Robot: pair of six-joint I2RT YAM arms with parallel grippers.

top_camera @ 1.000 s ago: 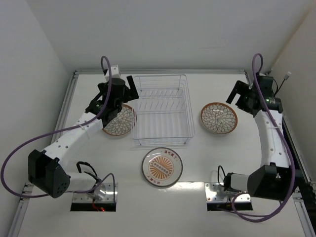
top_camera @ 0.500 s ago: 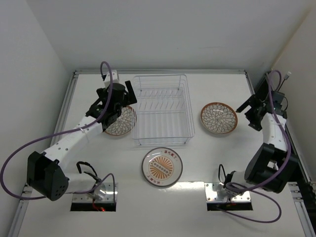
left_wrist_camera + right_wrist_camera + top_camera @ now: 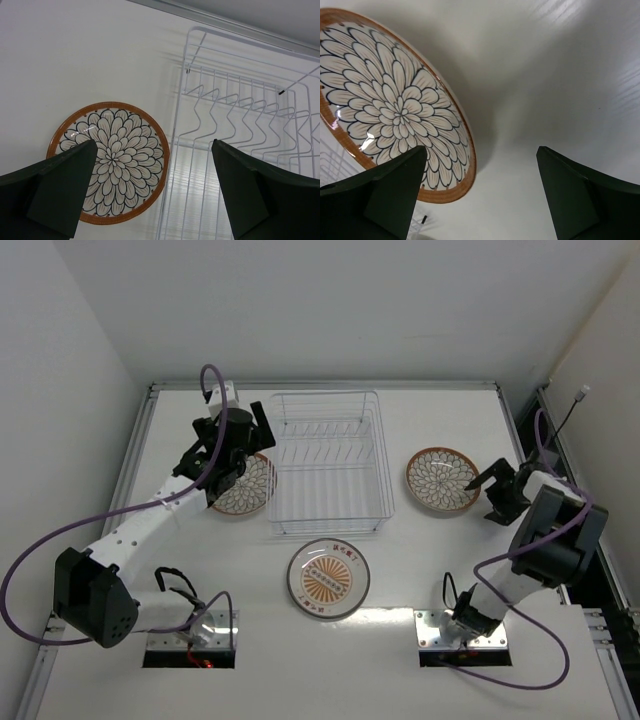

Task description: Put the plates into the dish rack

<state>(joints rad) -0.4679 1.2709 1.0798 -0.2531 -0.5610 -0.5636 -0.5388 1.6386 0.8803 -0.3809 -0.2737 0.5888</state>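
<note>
Left jaws are gaping wide, empty, over one brown-rimmed plate [image 3: 108,162] beside the dish rack [image 3: 240,135]; right jaws likewise over the other plate's [image 3: 395,110] edge.

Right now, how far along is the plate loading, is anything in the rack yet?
Nothing is done: the dish rack holds no plates. In hand: the left gripper is open over the left brown-rimmed plate, and the right gripper is open at the edge of the right brown-rimmed plate; neither grips anything. Remaining: all three plates, the sunburst plate included, lie flat on the table.
</note>
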